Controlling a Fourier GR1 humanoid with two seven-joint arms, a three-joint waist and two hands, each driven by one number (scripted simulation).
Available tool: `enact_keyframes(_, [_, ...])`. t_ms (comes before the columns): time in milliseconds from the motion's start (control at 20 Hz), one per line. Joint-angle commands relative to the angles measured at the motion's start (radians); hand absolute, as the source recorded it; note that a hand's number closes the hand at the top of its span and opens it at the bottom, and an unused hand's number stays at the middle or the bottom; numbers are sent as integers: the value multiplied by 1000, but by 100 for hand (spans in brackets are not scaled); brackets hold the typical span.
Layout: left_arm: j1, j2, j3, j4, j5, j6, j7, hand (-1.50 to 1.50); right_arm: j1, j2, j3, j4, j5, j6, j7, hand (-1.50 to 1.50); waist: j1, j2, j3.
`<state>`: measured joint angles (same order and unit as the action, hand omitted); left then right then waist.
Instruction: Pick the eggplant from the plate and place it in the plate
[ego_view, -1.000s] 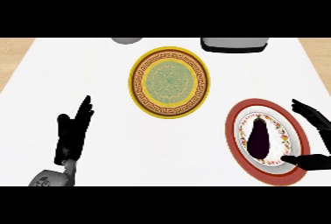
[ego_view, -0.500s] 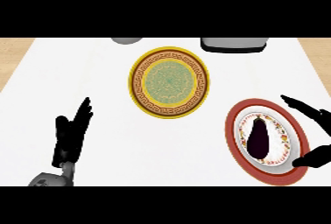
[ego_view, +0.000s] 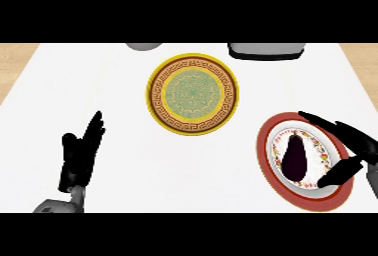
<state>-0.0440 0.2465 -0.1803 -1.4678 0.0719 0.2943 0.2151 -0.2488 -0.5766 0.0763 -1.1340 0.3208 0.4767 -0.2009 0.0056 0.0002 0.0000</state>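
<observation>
2 plates on white surface | dark purple eggplant lies on red-rimmed plate, near right | step: reach/pre-grasp | R hand spread, unclenched, straddling eggplant, nothing held | L hand resting, fingers straight, near left | next: close on eggplant, lift, carry far-left to yellow-rimmed patterned plate

White counter fills the view; tan wood floor shows at both upper corners.

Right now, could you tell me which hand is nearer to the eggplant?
Right. The right hand brackets the eggplant on the red-rimmed plate; the left hand rests far across the counter.
</observation>
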Motion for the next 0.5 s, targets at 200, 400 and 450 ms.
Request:
enact_keyframes(200, [54, 13, 78, -9, 4, -96, -29, 0, -3, 50, -15, 29, 96, 31, -27, -150, -2, -1, 0])
enact_keyframes(400, [-57, -35, 107, 120, -24, -112, -58, 0, -52, 77, -40, 51, 127, 57, -7, -150, -5, 0, 0])
enact_keyframes(450, [10, -35, 81, -42, -55, -64, 43, 0, -8, 81, -39, 73, 148, 31, -72, -150, -3, -1, 0])
